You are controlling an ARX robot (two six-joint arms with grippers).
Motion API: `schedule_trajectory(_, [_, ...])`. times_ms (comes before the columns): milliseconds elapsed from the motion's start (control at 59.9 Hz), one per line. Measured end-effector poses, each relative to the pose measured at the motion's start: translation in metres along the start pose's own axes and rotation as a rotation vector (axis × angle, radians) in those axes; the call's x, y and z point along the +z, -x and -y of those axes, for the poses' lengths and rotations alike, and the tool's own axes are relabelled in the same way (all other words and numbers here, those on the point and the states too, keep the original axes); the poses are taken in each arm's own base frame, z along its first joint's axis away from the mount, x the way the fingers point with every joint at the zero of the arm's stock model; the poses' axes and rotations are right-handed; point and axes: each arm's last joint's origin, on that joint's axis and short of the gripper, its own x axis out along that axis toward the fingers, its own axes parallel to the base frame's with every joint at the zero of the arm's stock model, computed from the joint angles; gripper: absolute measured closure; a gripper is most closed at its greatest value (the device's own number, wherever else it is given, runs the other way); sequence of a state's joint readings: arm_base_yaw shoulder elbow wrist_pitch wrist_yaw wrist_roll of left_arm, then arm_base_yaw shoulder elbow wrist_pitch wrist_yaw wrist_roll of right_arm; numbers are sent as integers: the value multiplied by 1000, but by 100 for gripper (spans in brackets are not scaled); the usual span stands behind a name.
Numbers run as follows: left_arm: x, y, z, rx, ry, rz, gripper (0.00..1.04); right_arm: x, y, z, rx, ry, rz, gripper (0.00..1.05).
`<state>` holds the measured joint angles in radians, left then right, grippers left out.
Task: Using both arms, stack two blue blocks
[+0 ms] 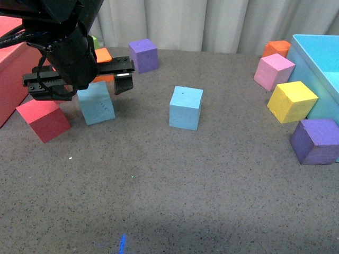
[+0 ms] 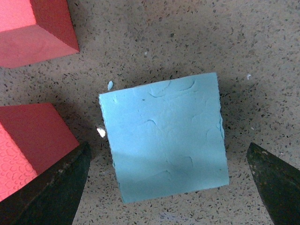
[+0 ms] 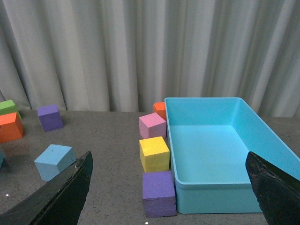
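Right then — the left gripper (image 2: 161,187) hung wide open over one blue block (image 1: 96,103), a finger on each side and neither touching it, with a red cube (image 1: 42,119) just beside. The other blue block (image 1: 186,107) sat alone near the middle, well apart — and the right gripper (image 3: 168,187) was spread open too, holding nothing, facing the light-blue bin (image 3: 211,199).

Light was even, fairly bright. Soft shadow lay around blue block (image 2: 164,136). Left fingertips (image 2: 47,187) near lens were blurred.
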<state>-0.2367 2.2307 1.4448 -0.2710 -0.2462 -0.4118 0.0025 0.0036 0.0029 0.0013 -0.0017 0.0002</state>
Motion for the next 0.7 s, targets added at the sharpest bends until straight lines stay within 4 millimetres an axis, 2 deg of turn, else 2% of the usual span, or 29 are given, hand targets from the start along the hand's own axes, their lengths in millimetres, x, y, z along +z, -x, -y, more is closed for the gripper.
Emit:
schedule_trajectory(234, [7,-13,3,0,21,-20,7,0,0,0,0,0,0,10])
schedule_trajectory(468, [5,-27,7,27,17,-59,7,0,0,0,0,0,0,10])
schedule_trajectory(701, [2,-34,7,42,21,-82,40,0,0,0,0,0,0,10])
